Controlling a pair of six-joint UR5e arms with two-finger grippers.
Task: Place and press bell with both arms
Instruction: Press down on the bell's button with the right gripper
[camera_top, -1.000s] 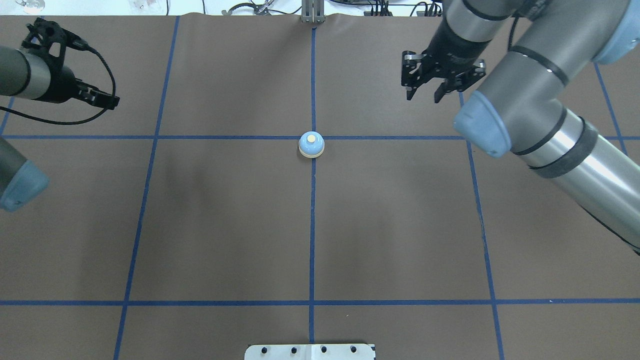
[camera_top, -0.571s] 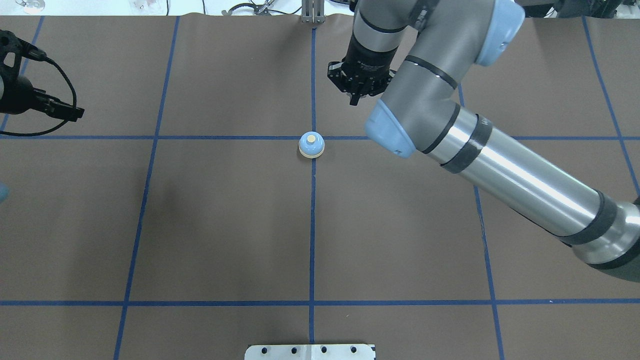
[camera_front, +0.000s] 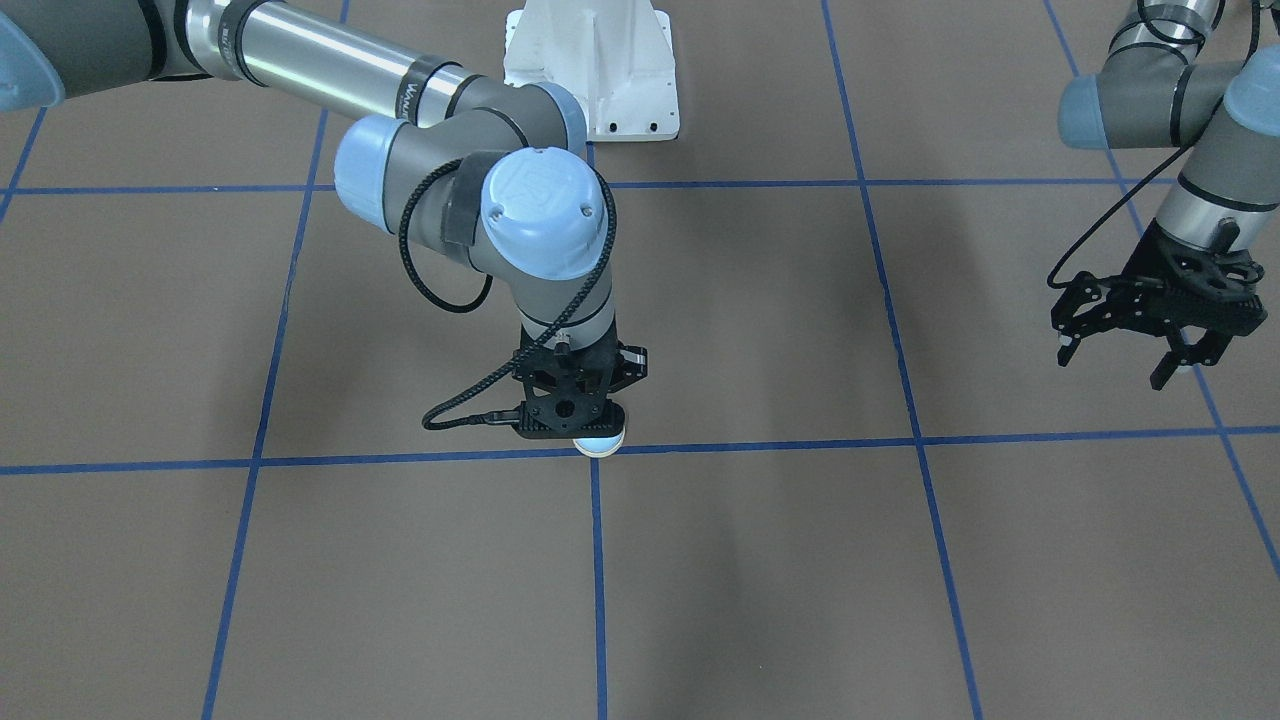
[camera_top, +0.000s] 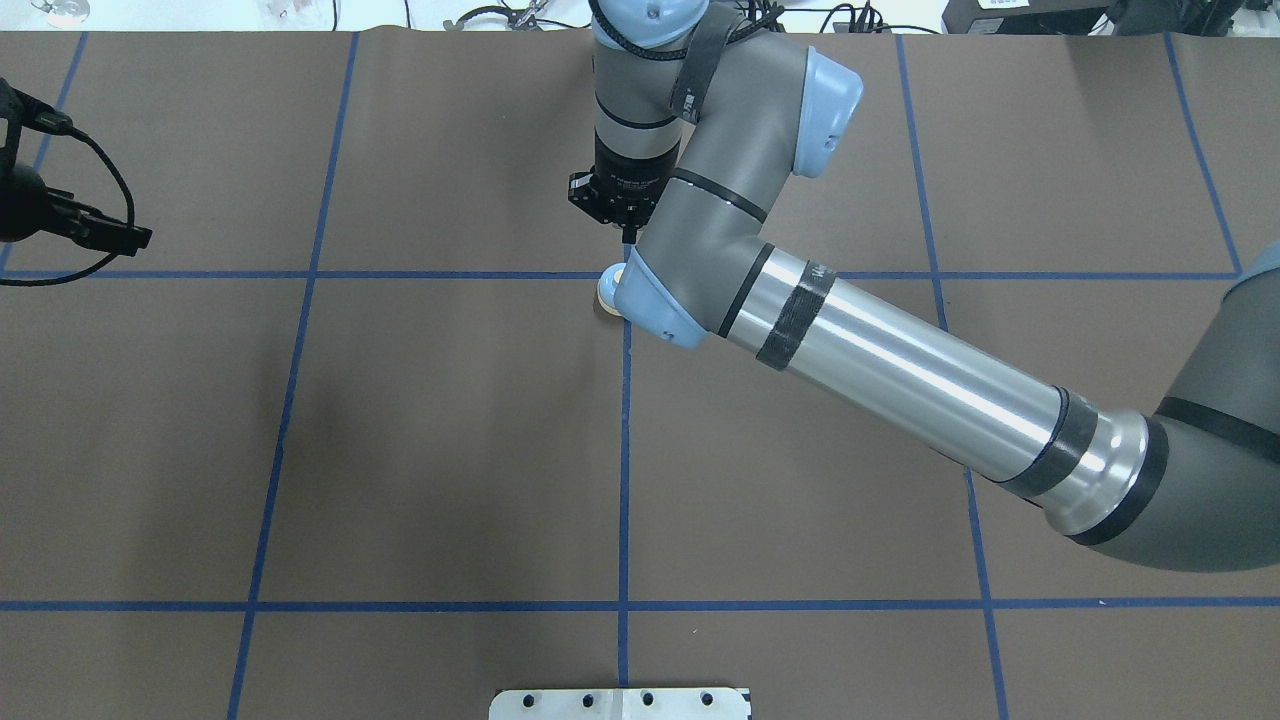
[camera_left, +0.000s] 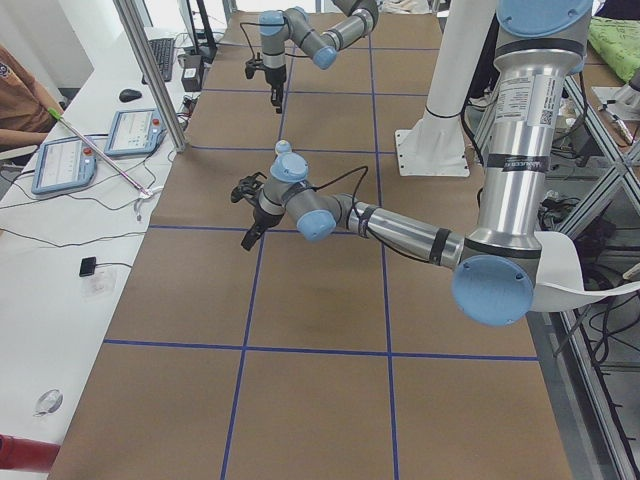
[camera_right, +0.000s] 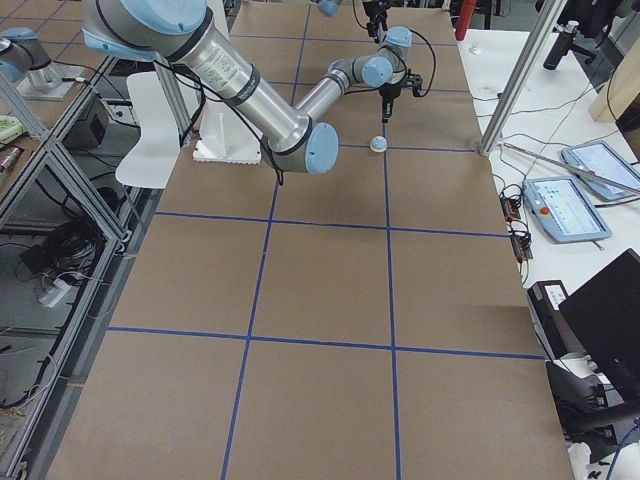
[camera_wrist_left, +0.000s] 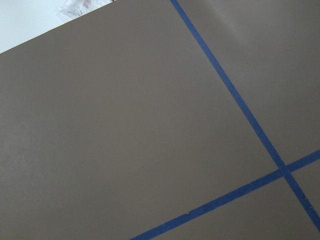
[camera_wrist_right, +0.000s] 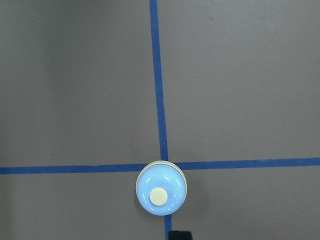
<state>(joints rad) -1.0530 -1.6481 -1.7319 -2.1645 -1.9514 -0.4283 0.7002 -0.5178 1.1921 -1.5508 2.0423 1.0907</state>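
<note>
The bell (camera_wrist_right: 161, 194), light blue with a cream button, stands upright on the brown table where two blue tape lines cross. It also shows in the exterior right view (camera_right: 377, 144). In the front-facing view (camera_front: 602, 446) and the overhead view (camera_top: 606, 290) my right arm hides most of it. My right gripper (camera_front: 572, 425) points straight down just above the bell with its fingers together. My left gripper (camera_front: 1115, 362) is open and empty, hanging far off at the table's left side.
The white pedestal (camera_front: 590, 70) stands behind the bell on the robot's side. The right arm's long silver link (camera_top: 900, 370) stretches over the table's right half. A metal post (camera_right: 520, 70) and tablets (camera_right: 565, 208) stand beyond the far edge.
My right arm has swung left across the far part of the table to above the bell, and its gripper has gone from open to shut. My left arm has drawn back leftward.
</note>
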